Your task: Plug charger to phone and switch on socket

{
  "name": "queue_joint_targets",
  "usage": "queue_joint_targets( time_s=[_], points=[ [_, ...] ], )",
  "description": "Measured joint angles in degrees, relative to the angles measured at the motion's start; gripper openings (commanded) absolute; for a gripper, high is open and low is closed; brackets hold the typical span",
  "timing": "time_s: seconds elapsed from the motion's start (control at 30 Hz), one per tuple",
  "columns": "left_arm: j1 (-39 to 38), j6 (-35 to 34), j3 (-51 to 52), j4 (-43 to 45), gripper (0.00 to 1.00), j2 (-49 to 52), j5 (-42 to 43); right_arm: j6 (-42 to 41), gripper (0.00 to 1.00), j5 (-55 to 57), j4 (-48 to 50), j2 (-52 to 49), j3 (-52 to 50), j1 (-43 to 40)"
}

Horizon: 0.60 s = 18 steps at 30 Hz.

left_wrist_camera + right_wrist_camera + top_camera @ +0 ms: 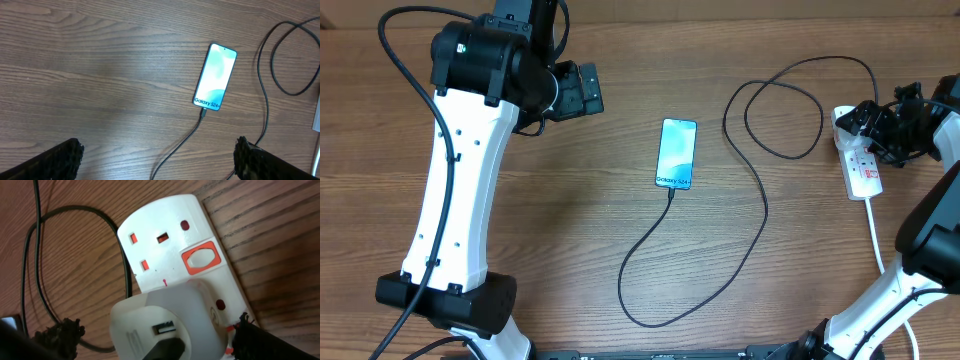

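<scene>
The phone point(676, 153) lies face up mid-table with its light-blue screen lit; it also shows in the left wrist view point(216, 76). The black charger cable point(760, 230) has its tip in the phone's bottom edge point(202, 113). From there it loops across the table to the white socket strip point(864, 172) at the right. My right gripper point(883, 125) hovers open over the strip's far end. Its fingers straddle a white adapter point(165, 322) that carries the cable's black plug point(165, 351). An orange-rimmed switch point(201, 257) sits beside an unused outlet. My left gripper point(577, 90) hangs open, left of the phone, holding nothing.
The strip's white cord point(876, 235) runs toward the table's front right, beside the right arm's base point(880, 300). The left arm's white link point(455, 190) stretches along the left side. A slack cable loop point(785, 105) lies between phone and strip.
</scene>
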<state>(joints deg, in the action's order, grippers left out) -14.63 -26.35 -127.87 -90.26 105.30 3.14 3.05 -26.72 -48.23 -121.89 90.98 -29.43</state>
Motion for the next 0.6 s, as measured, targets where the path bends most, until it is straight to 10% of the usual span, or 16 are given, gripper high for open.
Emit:
queue_joint_targets(
  time_s=[0.6],
  points=[
    [0.0, -0.02, 0.0, 0.0, 1.0, 0.0, 0.0, 0.26, 1.0, -0.04, -0.33, 0.13, -0.24, 0.0]
  ],
)
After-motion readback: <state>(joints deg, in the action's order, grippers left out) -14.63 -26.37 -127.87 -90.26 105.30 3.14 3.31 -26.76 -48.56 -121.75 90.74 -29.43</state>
